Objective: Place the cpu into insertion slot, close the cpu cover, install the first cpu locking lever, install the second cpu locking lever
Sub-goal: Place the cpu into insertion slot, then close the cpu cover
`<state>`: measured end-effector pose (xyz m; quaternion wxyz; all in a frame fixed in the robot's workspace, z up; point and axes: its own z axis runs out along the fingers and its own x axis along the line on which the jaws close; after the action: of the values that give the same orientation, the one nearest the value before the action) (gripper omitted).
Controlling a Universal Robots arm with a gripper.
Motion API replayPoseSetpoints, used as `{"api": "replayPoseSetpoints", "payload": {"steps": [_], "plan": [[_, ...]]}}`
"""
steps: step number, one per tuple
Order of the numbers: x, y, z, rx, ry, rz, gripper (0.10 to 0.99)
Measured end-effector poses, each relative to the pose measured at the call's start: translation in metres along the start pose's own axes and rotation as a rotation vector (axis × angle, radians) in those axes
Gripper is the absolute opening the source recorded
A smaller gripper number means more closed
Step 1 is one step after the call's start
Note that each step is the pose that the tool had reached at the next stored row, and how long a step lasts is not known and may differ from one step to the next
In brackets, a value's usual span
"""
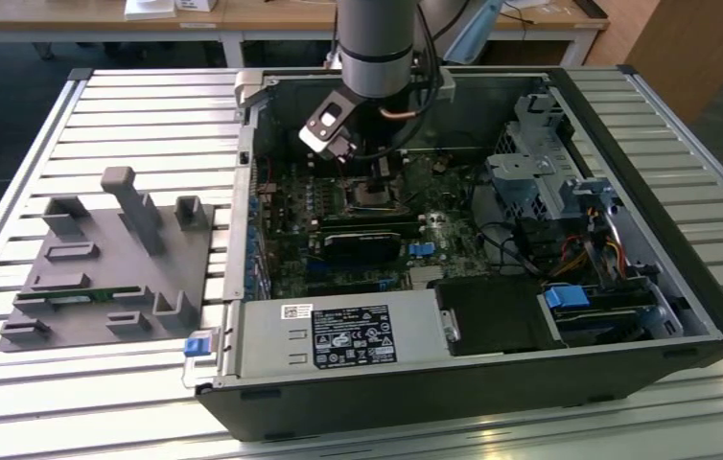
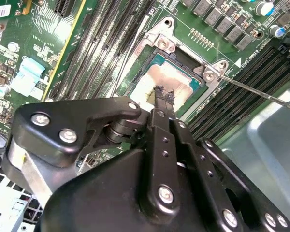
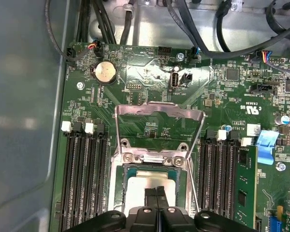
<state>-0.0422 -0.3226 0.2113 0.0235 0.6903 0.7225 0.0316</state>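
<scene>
We see an open computer case [image 1: 464,402] lying on a slatted table [image 1: 144,115]; inside it are a green motherboard [image 3: 145,67], a silver power supply [image 1: 336,335] along the near wall and a metal drive cage [image 1: 528,177] toward the exterior view's right. On the board, the insertion slot [image 2: 183,55] already holds the cpu [image 3: 140,186], whose dull silver top lies flat within the black frame, flanked on both sides by long memory slots [image 3: 82,183]. The cpu cover [image 3: 159,110] is swung open, and we can see green board through its window; a thin locking lever [image 2: 256,92] juts free from a corner of the socket. The gripper [image 3: 157,193] has its two black fingers pressed together with nothing between them; their tips meet over the middle of the chip, though we cannot tell whether they touch it. Left of the case in the exterior view, a grey fixture tray [image 1: 81,326] carries a green strip [image 1: 81,296] in one groove.
</scene>
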Motion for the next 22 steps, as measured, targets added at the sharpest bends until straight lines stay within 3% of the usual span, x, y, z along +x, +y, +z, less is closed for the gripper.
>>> {"api": "replayPoseSetpoints", "payload": {"steps": [22], "plan": [[0.0,0.0016,-0.0074,0.005,0.0018,0.0,0.106]]}}
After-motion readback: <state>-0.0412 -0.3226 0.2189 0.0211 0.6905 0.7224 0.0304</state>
